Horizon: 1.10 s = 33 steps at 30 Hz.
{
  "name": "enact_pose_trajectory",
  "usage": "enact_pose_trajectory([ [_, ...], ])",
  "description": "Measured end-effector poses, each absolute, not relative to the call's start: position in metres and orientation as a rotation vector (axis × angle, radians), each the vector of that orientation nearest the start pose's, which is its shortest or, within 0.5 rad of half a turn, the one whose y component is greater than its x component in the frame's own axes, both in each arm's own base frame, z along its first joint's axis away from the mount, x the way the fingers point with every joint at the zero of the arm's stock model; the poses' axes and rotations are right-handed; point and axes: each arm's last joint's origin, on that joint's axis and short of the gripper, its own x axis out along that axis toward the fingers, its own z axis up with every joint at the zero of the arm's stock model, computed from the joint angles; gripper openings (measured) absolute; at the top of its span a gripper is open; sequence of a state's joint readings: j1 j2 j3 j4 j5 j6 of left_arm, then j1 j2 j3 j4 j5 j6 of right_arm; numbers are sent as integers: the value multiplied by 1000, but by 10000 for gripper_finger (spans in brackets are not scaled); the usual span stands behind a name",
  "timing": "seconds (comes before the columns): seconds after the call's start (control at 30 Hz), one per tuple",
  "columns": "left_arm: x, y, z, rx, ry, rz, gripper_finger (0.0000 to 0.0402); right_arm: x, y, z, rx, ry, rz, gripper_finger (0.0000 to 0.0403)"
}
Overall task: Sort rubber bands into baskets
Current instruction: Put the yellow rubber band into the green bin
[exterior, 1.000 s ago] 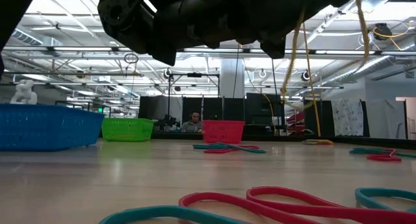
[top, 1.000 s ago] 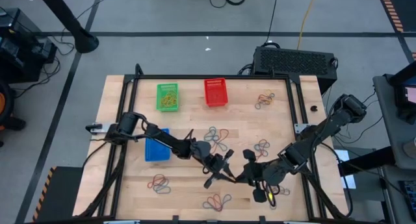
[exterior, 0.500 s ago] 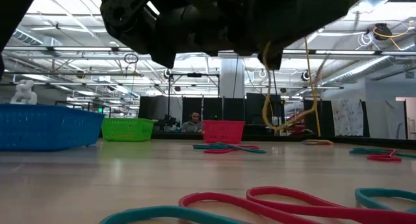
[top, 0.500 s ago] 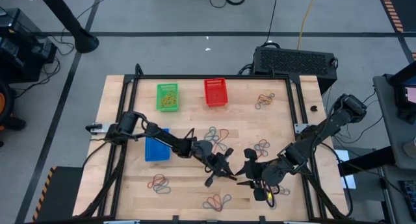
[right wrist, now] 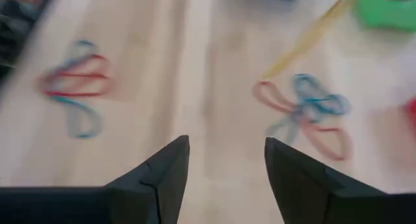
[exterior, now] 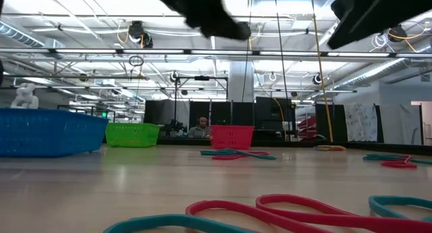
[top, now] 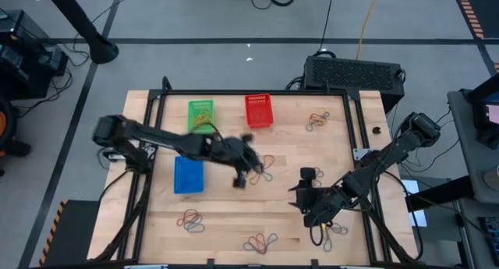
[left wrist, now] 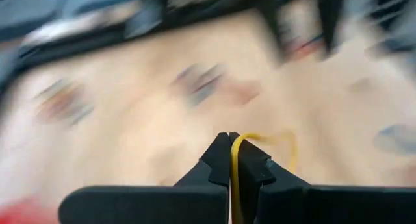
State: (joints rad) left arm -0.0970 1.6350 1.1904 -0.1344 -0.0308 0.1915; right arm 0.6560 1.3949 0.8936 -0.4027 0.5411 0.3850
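My left gripper (top: 248,174) hangs above the table's middle, just right of the blue basket (top: 188,174), shut on a yellow rubber band (left wrist: 235,160). My right gripper (top: 306,192) stands open at the near right, nothing between its fingers (right wrist: 226,152). The green basket (top: 200,116) and the red basket (top: 259,111) stand near the far edge; several bands lie in the green one. Loose rubber bands lie flat in red and blue clusters (top: 263,164) (top: 316,176) on the wood. My left gripper pinches the yellow rubber band between its two fingertips (left wrist: 221,160). A strand runs back between the fingers, and a short loop (left wrist: 281,145) sticks out past the tips. The band is lifted clear of the table.
More band clusters (top: 327,231) lie at the far right (top: 318,119), near left (top: 190,219), near middle (top: 261,242) and under my right arm. A black frame rail (top: 156,144) runs round the tabletop. A person (exterior: 199,127) sits far behind the table.
The two grippers had met near the table's near middle. My right gripper has opened and drawn back a little. My left gripper has risen and swung toward the far edge and the left, tipping down from near level, carrying the yellow band.
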Motion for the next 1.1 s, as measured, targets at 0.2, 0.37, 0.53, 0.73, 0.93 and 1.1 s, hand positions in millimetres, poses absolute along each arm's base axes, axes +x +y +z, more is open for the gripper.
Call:
enact_pose_trajectory([
  [0.2, 311, 21, 293, 234, 769, 172, 2, 225, 139, 208, -260, 728, -206, 174],
  [0.37, 274, 70, 297, 156, 900, 367, 2, 224, 126, 197, -250, 768, -255, 162],
  [0.53, 248, 112, 292, 67, 1018, 509, 2, 223, 123, 193, -236, 782, -270, 155],
  [0.73, 225, 150, 290, -19, 1053, 650, 2, 222, 123, 191, -221, 810, -238, 155],
  [0.93, 206, 172, 287, -113, 1086, 715, 2, 222, 123, 191, -223, 818, -235, 155],
  [1.1, 205, 177, 281, -193, 1084, 704, 2, 221, 123, 190, -229, 824, -236, 155],
])
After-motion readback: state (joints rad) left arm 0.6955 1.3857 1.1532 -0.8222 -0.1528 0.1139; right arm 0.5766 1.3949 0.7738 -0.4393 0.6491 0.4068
